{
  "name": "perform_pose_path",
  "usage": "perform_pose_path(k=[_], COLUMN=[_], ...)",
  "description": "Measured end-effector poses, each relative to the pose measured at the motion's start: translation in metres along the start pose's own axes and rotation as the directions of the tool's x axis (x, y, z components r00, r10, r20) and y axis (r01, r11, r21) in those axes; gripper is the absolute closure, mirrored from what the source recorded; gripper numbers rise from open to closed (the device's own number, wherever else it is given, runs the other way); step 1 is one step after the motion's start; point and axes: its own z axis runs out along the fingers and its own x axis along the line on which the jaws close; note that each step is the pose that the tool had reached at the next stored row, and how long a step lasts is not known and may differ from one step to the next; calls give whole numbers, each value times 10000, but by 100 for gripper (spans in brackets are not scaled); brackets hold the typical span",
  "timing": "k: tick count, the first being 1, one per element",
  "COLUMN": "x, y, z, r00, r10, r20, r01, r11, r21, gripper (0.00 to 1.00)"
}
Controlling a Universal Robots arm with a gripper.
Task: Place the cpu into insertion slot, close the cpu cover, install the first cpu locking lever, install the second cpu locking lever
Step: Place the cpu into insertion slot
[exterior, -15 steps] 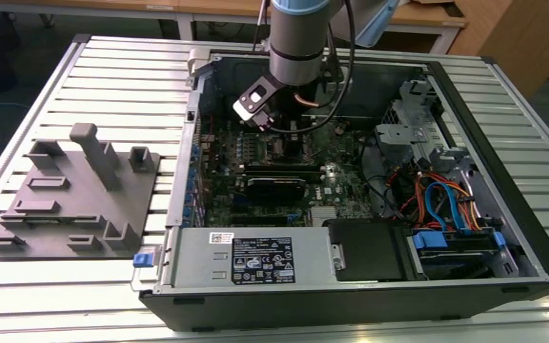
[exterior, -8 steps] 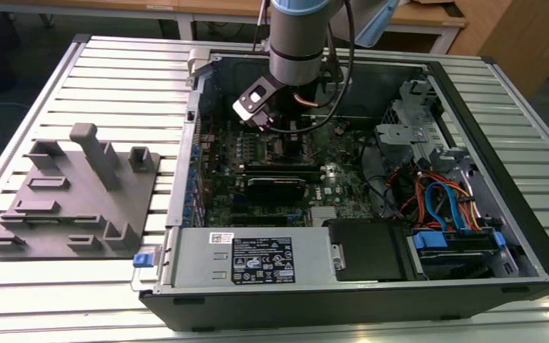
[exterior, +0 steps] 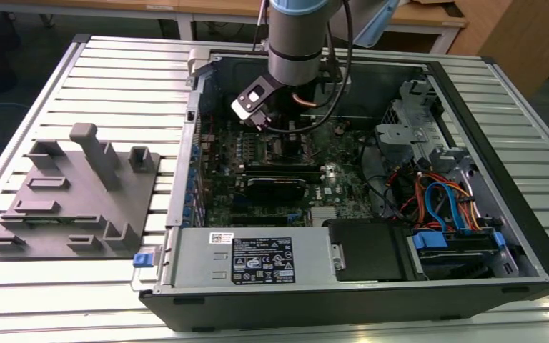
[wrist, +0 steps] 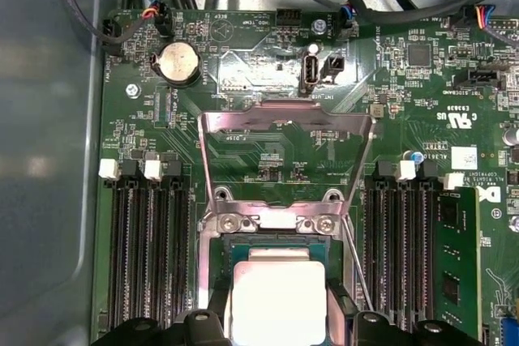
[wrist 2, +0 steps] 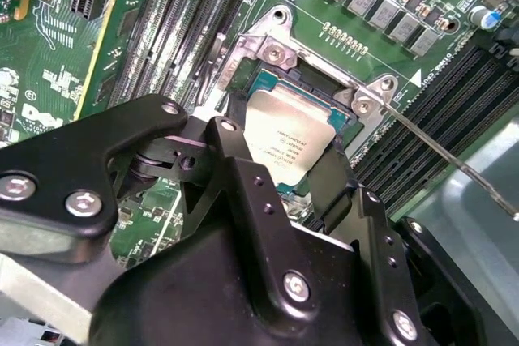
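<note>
gripper (wrist 2: 284,151) narrowed onto two opposite edges of the cpu (wrist 2: 285,129) at the insertion slot (wrist 2: 276,80); cpu cover (wrist: 284,121) swung open.

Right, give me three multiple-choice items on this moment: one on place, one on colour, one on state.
1. The cpu is: A on the grey stand, B in the gripper, at the insertion slot, C on a memory slot.
2. Its top is: A gold, B blue, C silver-grey.
3. The cpu cover is: A swung open, B shut, C missing.
Key: B, the gripper closes on it in both wrist views; C, pale metal lid; A, its frame lies back off the slot.
</note>
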Motion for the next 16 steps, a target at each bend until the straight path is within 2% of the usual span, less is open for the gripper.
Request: perform_pose_path(k=[16], x=[8], y=[5], z=[21], r00=[10000], r10=[-55], r20=[1], r01=[55], r11=[10000], r21=[2], gripper=[46])
